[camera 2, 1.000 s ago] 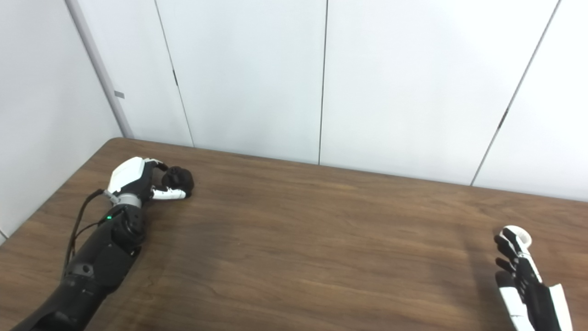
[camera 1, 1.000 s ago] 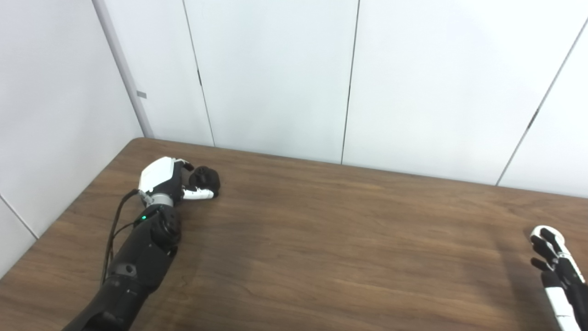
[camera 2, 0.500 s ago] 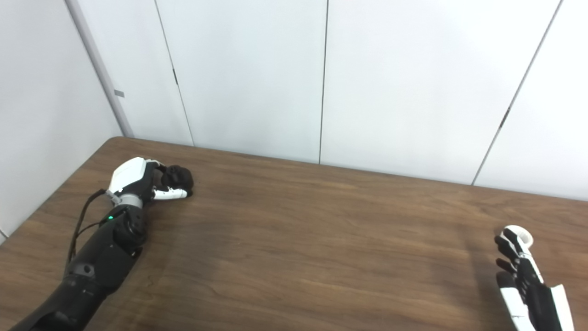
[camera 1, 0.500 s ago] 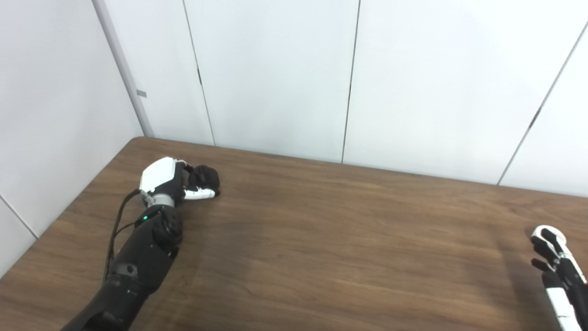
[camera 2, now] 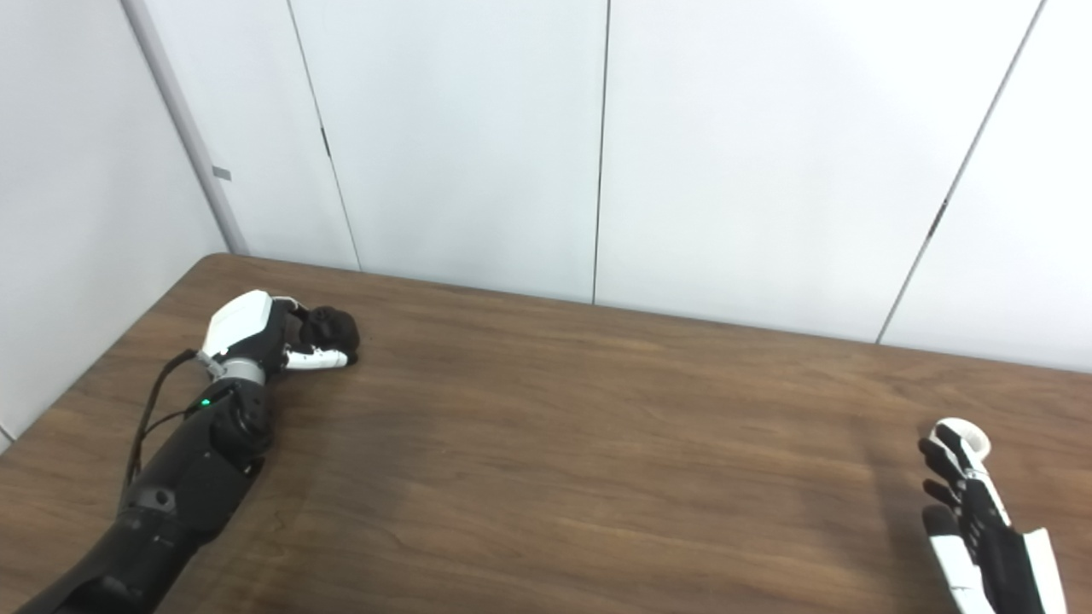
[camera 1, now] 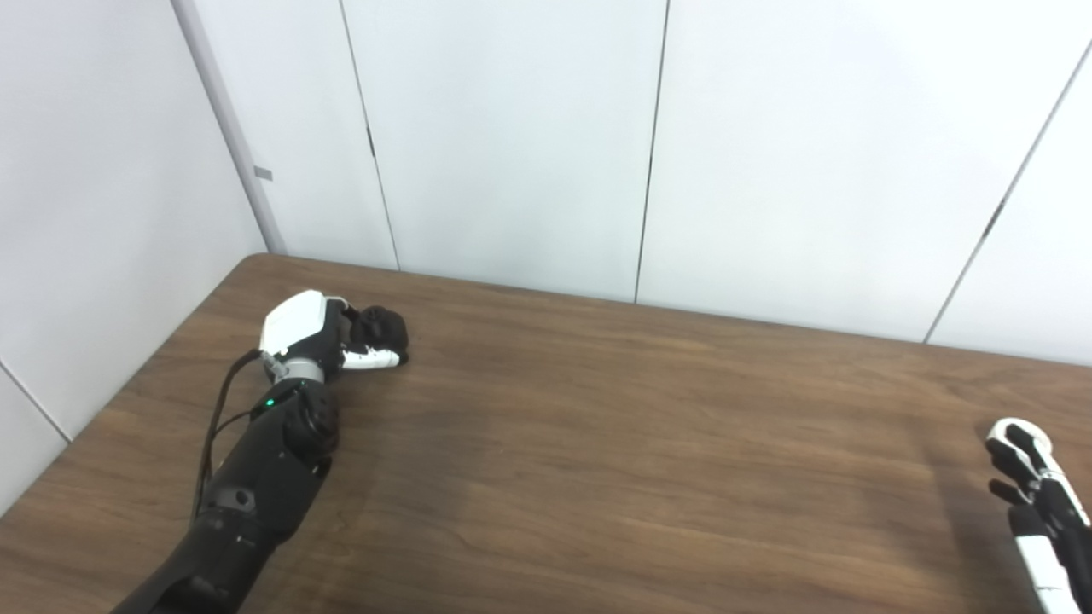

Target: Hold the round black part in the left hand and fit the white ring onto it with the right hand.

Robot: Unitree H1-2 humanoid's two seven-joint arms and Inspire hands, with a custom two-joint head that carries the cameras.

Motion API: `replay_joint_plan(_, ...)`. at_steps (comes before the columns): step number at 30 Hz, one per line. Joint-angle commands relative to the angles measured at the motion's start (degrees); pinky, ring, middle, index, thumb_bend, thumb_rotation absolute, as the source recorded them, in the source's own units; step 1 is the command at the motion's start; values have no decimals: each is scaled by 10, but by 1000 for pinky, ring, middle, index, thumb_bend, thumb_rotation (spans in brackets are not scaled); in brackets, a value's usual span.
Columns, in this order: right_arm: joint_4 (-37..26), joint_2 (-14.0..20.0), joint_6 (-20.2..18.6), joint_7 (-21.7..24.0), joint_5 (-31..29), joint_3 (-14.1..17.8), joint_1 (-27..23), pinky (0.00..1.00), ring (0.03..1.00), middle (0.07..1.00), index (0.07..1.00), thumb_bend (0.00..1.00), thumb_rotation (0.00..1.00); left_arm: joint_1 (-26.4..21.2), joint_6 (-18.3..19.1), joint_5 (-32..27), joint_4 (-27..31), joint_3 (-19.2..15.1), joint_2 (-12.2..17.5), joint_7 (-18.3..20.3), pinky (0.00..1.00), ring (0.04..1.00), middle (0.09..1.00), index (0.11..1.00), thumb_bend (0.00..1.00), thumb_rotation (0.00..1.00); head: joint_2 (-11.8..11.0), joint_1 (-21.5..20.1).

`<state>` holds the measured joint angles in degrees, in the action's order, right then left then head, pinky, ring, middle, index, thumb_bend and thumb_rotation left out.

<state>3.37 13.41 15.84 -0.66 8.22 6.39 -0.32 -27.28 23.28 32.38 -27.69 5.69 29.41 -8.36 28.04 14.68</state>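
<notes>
The round black part [camera 1: 386, 325] rests on the brown table [camera 1: 597, 443] at its far left. My left hand [camera 1: 309, 336] is shut on it, fingers curled over its top and the white thumb along its near side. The white ring [camera 2: 962, 432] lies flat near the table's right edge. My right hand [camera 2: 972, 512] comes in from the bottom right corner, open, with its dark fingers stretched out. The tip of one finger overlaps the ring's near rim; whether it presses on the ring I cannot tell.
White wall panels [camera 1: 512, 145] stand close behind the table's far edge and along its left side. A black cable [camera 1: 213, 418] loops beside my left forearm. A wide stretch of tabletop separates the two hands.
The black part has stayed in place in my left hand, the fingers closed as before. My right hand has barely moved beside the ring.
</notes>
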Motion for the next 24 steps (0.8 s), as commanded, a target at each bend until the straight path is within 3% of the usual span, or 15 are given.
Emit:
replay_joint_plan(1, 42, -26, -2, -9, 3, -14, 50, 833, 894, 884, 920, 620, 970, -27, -22, -2, 0, -15, 12, -31, 1000, 932, 826, 562, 650, 146, 0, 1)
replay_joint_plan(2, 41, -26, -3, -9, 5, -14, 50, 830, 893, 883, 918, 618, 970, -27, -28, -6, -1, -21, 10, -37, 1000, 920, 803, 518, 574, 92, 0, 1)
replay_joint_plan(5, 41, -26, -2, -9, 5, -15, 51, 832, 894, 885, 920, 626, 976, -23, -55, -17, -7, -34, 7, -59, 1000, 899, 771, 488, 525, 51, 1, 1)
replay_joint_plan(21, 37, -30, -11, -7, 1, -17, 48, 847, 899, 885, 920, 623, 977, -11, -84, -14, -9, -37, 13, -87, 1000, 872, 739, 484, 520, 43, 2, -3)
replay_joint_plan(24, 41, -31, -7, -6, -3, -17, 45, 848, 903, 888, 921, 622, 968, 2, -83, -15, 16, -37, 10, -85, 1000, 867, 738, 484, 521, 44, 2, -6)
